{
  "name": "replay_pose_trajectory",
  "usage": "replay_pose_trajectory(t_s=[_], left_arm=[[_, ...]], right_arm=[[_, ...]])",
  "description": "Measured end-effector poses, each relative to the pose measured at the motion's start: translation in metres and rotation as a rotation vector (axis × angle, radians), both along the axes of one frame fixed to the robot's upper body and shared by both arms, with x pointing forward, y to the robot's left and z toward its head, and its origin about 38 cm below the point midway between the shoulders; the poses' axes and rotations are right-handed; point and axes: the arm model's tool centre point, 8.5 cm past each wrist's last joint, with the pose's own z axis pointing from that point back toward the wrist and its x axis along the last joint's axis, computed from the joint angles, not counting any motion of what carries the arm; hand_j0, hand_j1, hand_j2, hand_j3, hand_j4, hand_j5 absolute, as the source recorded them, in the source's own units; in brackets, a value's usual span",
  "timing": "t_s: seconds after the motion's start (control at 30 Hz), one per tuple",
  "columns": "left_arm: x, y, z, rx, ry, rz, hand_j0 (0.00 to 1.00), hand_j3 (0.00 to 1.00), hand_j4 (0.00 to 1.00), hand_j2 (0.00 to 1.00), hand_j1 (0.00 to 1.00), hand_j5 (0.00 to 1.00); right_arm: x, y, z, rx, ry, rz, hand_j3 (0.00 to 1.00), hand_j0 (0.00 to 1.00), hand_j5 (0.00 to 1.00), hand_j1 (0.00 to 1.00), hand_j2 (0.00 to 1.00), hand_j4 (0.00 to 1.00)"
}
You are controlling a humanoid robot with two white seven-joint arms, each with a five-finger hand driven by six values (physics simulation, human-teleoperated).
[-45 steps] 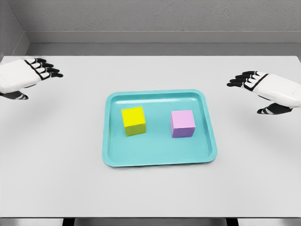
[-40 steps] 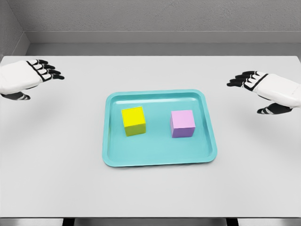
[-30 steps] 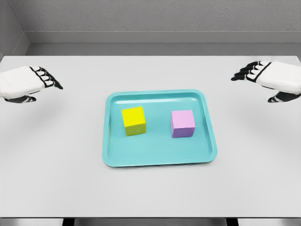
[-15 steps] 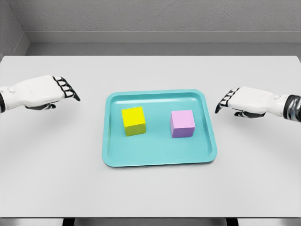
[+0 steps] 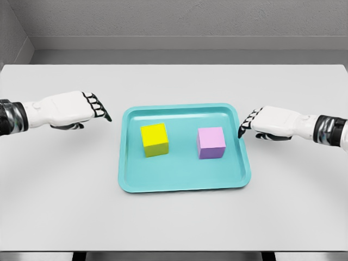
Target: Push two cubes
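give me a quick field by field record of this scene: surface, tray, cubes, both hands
surface: white table
tray: teal tray, middle of the table
yellow cube: in the tray, left part
purple cube: in the tray, right part, apart from the yellow one
left hand: left of the tray, holds nothing, fingers point at the tray
right hand: fingertips at the tray's right rim, holds nothing

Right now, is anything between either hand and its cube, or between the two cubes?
Only the tray's raised rim. The left hand is outside the rim, left of the yellow cube; the right hand has its fingertips at the right rim, near the purple cube. Bare tray floor lies between the cubes.
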Motion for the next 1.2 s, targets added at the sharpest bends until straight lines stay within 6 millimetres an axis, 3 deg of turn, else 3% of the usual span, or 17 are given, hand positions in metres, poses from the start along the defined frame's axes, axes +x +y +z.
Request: replay_pose_trajectory(t_s=[0.37,1.2], left_arm=[[-0.005,-0.027,-0.006,-0.015,0.021,-0.061,0.77,0.77,0.77,0.77,0.77,0.77],[-0.014,-0.044,-0.013,-0.014,0.037,-0.117,0.78,0.78,0.78,0.78,0.78,0.78]], right_arm=[[-0.003,0.017,-0.008,0.011,0.012,0.033,0.60,0.60,0.60,0.60,0.60,0.60],[-0.020,0.055,-0.006,0.023,-0.001,0.152,0.60,0.60,0.60,0.60,0.60,0.60]])
